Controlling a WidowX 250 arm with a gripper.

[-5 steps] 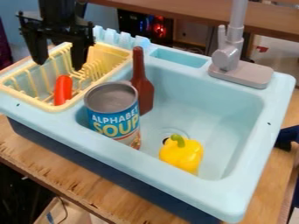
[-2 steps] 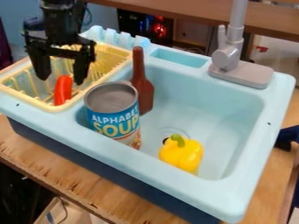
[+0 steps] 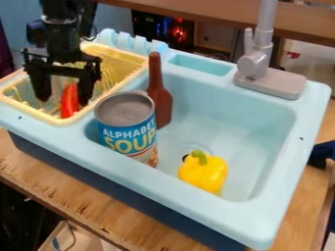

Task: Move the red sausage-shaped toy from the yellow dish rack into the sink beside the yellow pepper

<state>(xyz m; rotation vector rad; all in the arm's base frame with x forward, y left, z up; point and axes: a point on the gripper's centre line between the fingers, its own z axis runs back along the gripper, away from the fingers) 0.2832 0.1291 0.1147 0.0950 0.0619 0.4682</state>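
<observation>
The black gripper (image 3: 64, 100) hangs over the yellow dish rack (image 3: 134, 60) at the upper left, its two fingers spread apart and pointing down. Between them lies an orange-red, elongated object (image 3: 68, 101), closer to the right finger; whether that finger touches it I cannot tell. To the right, a soup can (image 3: 126, 126) stands at the left side of the light blue sink (image 3: 245, 122). Behind the can a brown bottle (image 3: 159, 93) leans upright. A yellow bell pepper (image 3: 203, 171) with a green stem rests on the sink's floor, near the drain.
A grey faucet (image 3: 256, 66) rises from the sink's back rim. The sink unit stands on a wooden table (image 3: 85, 203). Along the back runs a wooden shelf (image 3: 196, 17), and a dark blue object (image 3: 321, 154) shows at the right edge.
The gripper has come down into the rack area, with its open fingers now on either side of the orange-red object. The can, bottle and pepper have stayed put.
</observation>
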